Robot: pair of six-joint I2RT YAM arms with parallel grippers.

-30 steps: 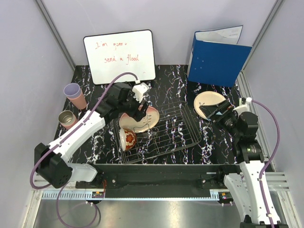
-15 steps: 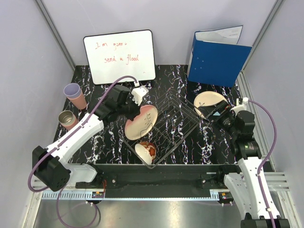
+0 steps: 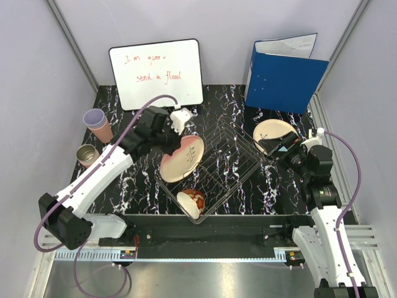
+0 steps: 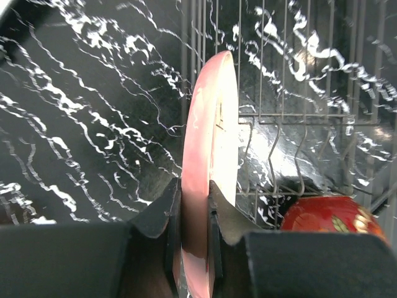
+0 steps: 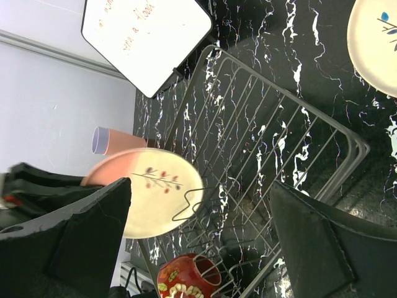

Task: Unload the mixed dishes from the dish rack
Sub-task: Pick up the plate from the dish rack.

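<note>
The left claw (image 4: 195,208) is clenched on the rim of a round cream-pink twig-patterned plate (image 3: 183,160), holding it tilted over the left side of the low black wire dish rack (image 3: 232,162), where a small red-and-cream bowl (image 3: 191,202) lies on its side in the near corner. The right claw (image 3: 277,147) gapes empty beside a second matching plate (image 3: 273,130) flat on the black marbled bench (image 3: 223,102).

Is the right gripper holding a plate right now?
No, the right gripper is open wide, with nothing between its jaws.
</note>
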